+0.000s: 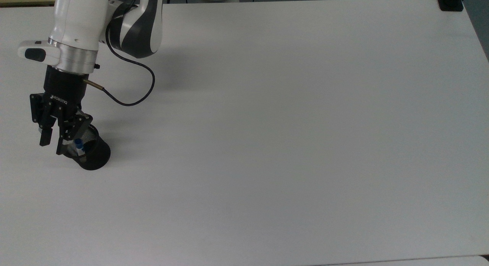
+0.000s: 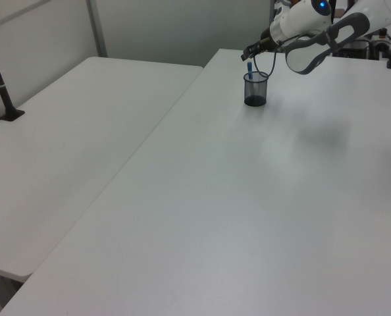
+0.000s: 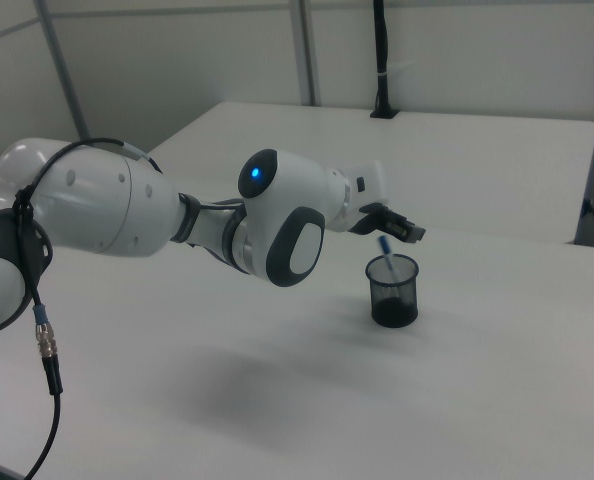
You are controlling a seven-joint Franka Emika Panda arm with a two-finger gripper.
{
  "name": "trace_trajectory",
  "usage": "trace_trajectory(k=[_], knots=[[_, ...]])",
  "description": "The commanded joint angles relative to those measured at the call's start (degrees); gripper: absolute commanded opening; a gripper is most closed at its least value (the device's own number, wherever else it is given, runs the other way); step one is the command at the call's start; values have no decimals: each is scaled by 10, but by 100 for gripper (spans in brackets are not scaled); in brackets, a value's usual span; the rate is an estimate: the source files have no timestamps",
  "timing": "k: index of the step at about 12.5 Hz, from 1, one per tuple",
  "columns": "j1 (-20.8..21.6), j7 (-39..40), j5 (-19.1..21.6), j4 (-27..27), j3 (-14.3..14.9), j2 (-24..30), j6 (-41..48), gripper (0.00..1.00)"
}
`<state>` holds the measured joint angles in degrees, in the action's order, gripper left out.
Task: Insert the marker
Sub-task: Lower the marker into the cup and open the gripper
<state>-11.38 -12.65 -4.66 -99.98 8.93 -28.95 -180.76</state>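
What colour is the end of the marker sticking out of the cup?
Blue, on the marker above the cup; clearest in the right view.

The table (image 1: 290, 143) looks smooth, matt white. The cup (image 1: 93, 155) is black wire mesh. The arm (image 3: 107, 215) has glossy white plastic shells and a brushed metal ring (image 1: 72, 57).
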Motion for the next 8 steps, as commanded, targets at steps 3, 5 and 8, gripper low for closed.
trace_trajectory(k=[3,5,8], knots=[[31,-15,4,-7,6,25,79,100],[37,-22,4,-3,0,73,224,100],[87,-16,6,33,-4,134,503,100]])
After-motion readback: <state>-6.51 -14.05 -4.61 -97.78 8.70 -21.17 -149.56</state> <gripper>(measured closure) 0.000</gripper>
